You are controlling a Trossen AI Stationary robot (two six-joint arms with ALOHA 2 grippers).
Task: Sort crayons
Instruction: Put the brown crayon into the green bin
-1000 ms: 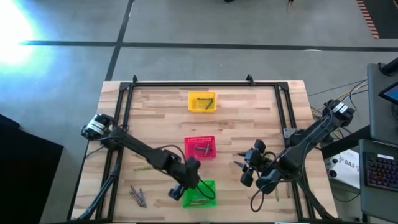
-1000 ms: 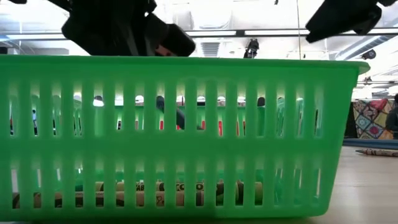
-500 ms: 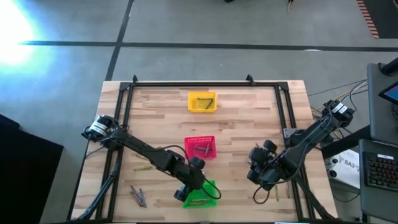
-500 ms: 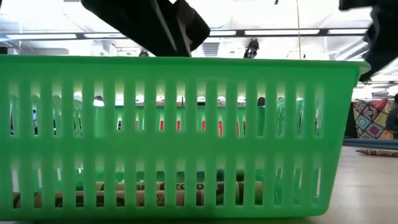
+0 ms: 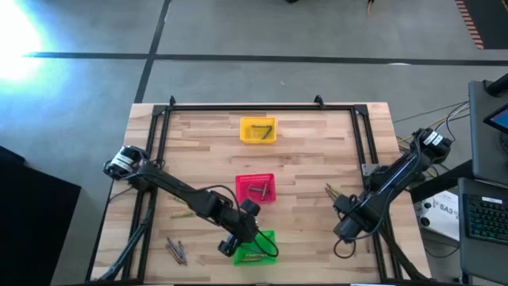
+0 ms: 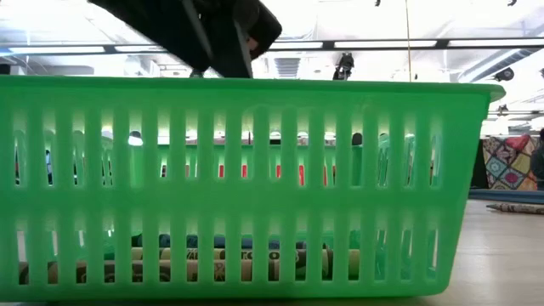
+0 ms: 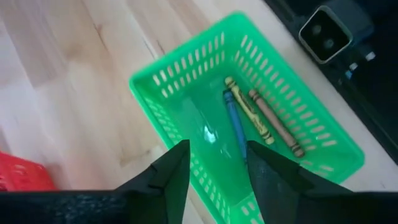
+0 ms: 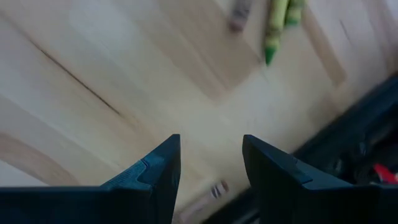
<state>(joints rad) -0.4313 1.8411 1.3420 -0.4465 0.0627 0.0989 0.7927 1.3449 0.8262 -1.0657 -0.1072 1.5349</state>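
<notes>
My left gripper (image 7: 217,167) hangs open above the green basket (image 7: 180,87), which stands at the table's near edge (image 5: 258,248). On the basket's floor lie three crayons: a blue one (image 7: 235,124), an olive-yellow one (image 7: 249,112) and a brown one (image 7: 277,124). My right gripper (image 8: 211,163) stands open near the table's right edge (image 5: 349,224), pointing down at bare wood. Beyond its fingers lie a green crayon (image 8: 272,34) and a greyish one (image 8: 237,15). Another crayon (image 8: 208,193) lies beside the dark frame.
A red basket (image 5: 255,188) with crayons stands mid-table, a yellow one (image 5: 258,129) at the far side. Loose crayons lie at the near left (image 5: 176,249), left of centre (image 5: 182,214) and right (image 5: 332,191). A black frame (image 5: 262,106) rims the table.
My left gripper has opened over the green basket, and a blue crayon now lies on the basket's floor. My right gripper has swung toward the table's right near corner, sunk, and tipped from slanting to pointing down.
</notes>
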